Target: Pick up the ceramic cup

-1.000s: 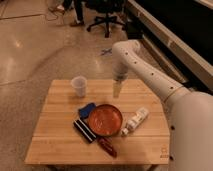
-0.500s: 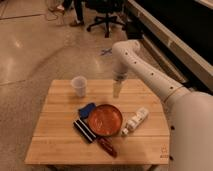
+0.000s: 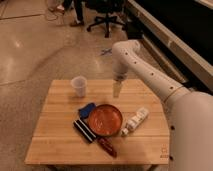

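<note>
Here is the wooden table seen from above its near edge, and the ceramic cup stands upright toward the far left of it, rim up, pale and tapered, with bare wood all round it. The gripper hangs at the cup's 3 o'clock, pointing straight down over the far edge of the table, apart from the cup and holding nothing that I can see; whether it is spread or closed I cannot tell. The white arm reaches in from the right, elbow high, forearm dropping down to that wrist. At the table's centre sits the red-orange bowl, with the cup at its 11 o'clock and the gripper at about its 12. A white bottle lies on its side at the bowl's 3 o'clock, just beside the rim. A blue object sits at the bowl's 10 o'clock, a black striped item at its 8, and a dark red item at its 6, near the front edge. Beyond the table, an office chair stands on the shiny floor at 12 o'clock
</note>
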`<act>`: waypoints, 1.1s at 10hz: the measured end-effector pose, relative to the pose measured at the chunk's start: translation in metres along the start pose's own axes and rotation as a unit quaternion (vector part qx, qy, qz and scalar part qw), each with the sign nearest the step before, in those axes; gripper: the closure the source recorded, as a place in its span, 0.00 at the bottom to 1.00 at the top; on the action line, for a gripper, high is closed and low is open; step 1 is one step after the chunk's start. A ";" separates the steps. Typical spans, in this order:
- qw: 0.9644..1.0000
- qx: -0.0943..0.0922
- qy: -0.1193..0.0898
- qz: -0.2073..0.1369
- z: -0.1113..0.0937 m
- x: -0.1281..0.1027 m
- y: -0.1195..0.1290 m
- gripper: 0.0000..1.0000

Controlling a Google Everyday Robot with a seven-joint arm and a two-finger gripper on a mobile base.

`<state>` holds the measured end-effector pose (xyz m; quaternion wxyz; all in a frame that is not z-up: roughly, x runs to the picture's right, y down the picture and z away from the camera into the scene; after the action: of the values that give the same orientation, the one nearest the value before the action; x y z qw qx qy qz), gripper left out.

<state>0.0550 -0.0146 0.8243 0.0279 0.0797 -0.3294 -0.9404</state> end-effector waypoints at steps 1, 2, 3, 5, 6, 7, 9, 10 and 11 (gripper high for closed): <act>1.000 0.000 0.000 0.000 0.000 0.000 0.000 0.20; 1.000 0.000 0.000 0.000 0.000 0.000 0.000 0.20; 1.000 0.000 0.000 0.000 0.000 0.000 0.000 0.20; 1.000 0.001 0.000 0.000 0.001 0.000 0.000 0.20; 1.000 0.001 0.000 0.000 0.001 0.000 0.000 0.20; 1.000 0.000 0.001 -0.003 0.001 0.002 0.002 0.20; 0.999 -0.010 0.007 -0.042 0.006 0.032 0.017 0.20; 0.997 -0.018 0.015 -0.076 0.012 0.063 0.031 0.20; 0.995 -0.024 0.022 -0.099 0.015 0.083 0.040 0.20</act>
<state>-0.0297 -0.0449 0.8497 -0.0558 0.1318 -0.2969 -0.9441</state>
